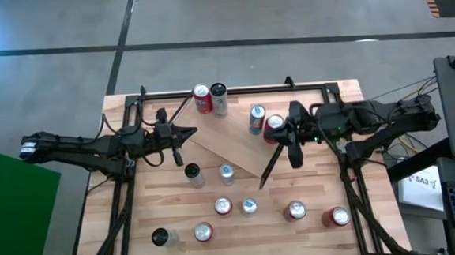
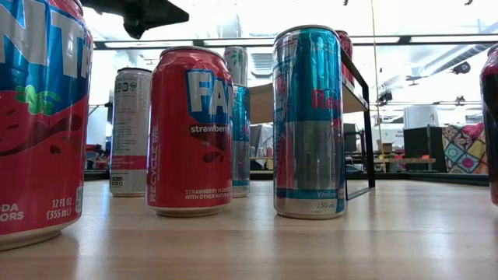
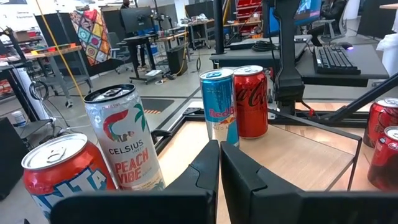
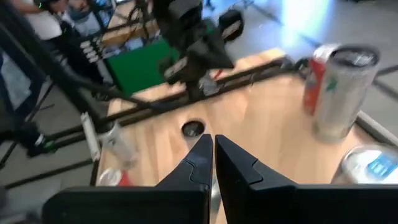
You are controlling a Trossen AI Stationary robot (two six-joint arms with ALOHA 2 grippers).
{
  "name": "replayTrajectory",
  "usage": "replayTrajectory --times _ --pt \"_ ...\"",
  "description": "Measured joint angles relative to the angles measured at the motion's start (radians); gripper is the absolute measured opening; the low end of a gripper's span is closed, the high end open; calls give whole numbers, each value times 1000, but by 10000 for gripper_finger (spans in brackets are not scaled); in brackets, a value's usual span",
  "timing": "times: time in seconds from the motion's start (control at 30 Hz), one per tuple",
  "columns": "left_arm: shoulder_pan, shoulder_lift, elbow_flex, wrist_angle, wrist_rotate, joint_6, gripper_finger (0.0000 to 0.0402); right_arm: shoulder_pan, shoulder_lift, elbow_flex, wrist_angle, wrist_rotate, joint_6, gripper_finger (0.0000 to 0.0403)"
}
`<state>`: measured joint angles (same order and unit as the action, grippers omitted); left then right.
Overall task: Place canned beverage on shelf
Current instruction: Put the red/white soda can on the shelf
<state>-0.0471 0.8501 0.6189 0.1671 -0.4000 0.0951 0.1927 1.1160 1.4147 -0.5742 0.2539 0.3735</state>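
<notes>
A light-wood shelf (image 1: pixel 230 149) with thin black end frames sits angled across the counter's middle. Twelve upright beverage cans stand around and on it.

Both arms are built of dark, near-black segments. The left gripper (image 3: pixel 219 163) and right gripper (image 4: pixel 212 157) are formed of angular black fingers.

My matt black plastic gripper (image 3: pixel 219 163) faces glossy metal cans (image 3: pixel 234 102) on the shelf's (image 3: pixel 311 158) smooth pale wood, black metal framed.
</notes>
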Motion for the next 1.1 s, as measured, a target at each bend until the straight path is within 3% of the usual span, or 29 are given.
replayTrajectory --times 0.4,0.73,1.1 --pt "1 31 1 -10 -2 0 0 112 0 -82 -300 -2 57 9" --pt "2 104 2 33 -83 27 0 115 4 -113 -303 -1 128 9" --pt "3 115 3 34 -88 38 0 115 15 -113 -264 0 243 9"
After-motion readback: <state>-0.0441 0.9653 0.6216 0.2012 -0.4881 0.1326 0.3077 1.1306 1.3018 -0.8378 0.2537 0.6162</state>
